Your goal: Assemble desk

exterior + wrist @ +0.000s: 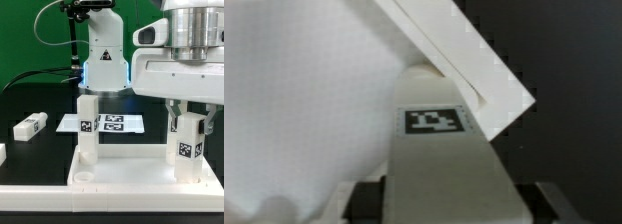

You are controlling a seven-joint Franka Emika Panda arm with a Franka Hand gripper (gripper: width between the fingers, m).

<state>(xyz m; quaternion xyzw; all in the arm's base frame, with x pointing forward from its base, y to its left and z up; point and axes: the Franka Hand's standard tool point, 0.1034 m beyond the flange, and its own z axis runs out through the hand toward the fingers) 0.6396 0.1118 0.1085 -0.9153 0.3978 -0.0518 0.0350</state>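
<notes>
Gripper point(186, 125) of the Franka arm clamps a white square-post leg point(187, 150) that stands upright in the corner of the tabletop point(130, 178) on the exterior view's right, its two fingers closed against the post's upper part. The tabletop, a smooth white plastic rectangle with a raised rim, lies flat on the black table point(40, 100) in the foreground. A second leg point(87, 128), also a plain square white post bearing small black-and-white tags, stands upright at the corner on the exterior view's left, apart from the gripper. Just in front of its foot, a round socket point(84, 181) shows in the tabletop's near corner. A third leg point(30, 125) lies on its side on the dark surface, well apart from the tabletop toward the exterior view's left. Behind the tabletop, the thin, flat marker board point(112, 124) rests on the table before the arm's glossy white base point(105, 60). In the wrist view, the held leg point(441, 170) fills the middle, matte and grey-white, one tag on its face, dark fingers point(363, 200) pressed on either side; its far end meets the tabletop's angled rim point(455, 55).
</notes>
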